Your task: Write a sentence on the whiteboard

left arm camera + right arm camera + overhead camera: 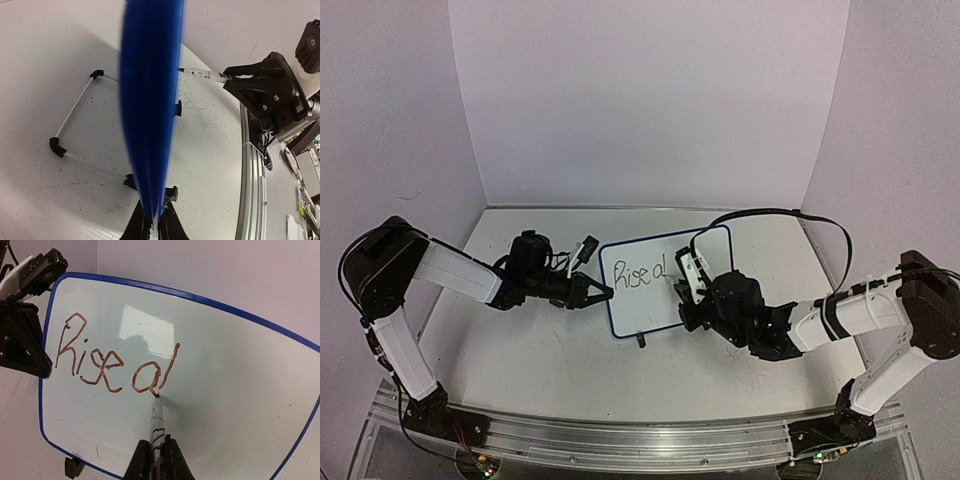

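Whiteboard (240,365), upright on tabletop (540,350): left hand (154,225) clamps its edge; right hand (156,460) grips marker (157,422), tip touching board just right of unfinished sentence (116,363), blank space rightward

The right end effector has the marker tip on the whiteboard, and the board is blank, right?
Not blank: the right wrist view shows the sentence, "Rise a" plus a stroke, on the whiteboard. The right end effector does hold the marker tip on it.

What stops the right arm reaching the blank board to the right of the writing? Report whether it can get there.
Probably yes. The right hand holds the marker with its tip on the board beside the writing; the blank area is bare, the left hand grips the left edge.
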